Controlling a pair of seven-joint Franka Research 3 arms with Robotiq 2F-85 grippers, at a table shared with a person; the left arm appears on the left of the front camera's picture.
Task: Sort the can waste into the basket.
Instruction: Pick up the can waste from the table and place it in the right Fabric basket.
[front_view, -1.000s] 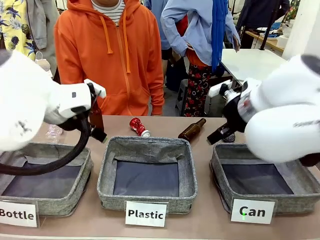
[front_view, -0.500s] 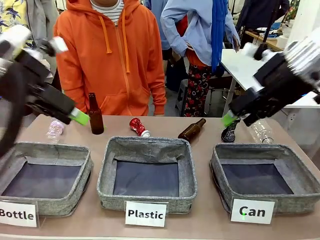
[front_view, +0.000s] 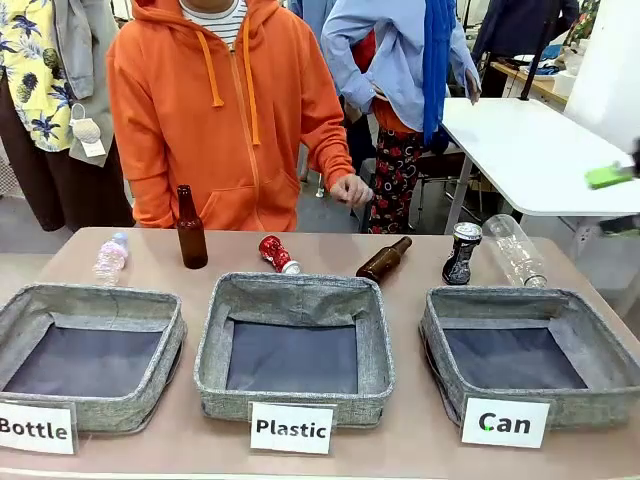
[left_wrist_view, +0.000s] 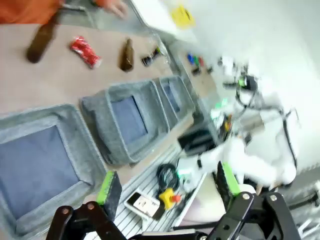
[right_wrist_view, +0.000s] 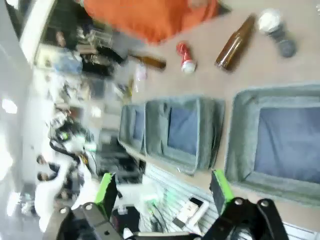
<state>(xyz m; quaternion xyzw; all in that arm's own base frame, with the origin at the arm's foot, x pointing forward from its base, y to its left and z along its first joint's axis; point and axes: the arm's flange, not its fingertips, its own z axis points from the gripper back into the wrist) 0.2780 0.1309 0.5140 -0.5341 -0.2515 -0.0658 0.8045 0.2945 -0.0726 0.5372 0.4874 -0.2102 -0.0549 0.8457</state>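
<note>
Evidently nothing sorted yet: Can basket (front_view: 590, 405) holds nothing. Dark can (front_view: 461, 252) upright just past its rim at 11 o'clock; red can (front_view: 277, 253) lying farther off at 10 o'clock, apparently laid out for picking. Left gripper (left_wrist_view: 168, 184), right gripper (right_wrist_view: 163, 186) hang high, jaws apart, empty.

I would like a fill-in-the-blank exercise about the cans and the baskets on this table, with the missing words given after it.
1. The right basket has a white label that reads ___.
2. The red can lies on the table behind the middle basket, whose label reads ___.
3. The black-blue can stands ___, while the brown bottle beside it lies on its side.
Missing words: Can; Plastic; upright.
</note>
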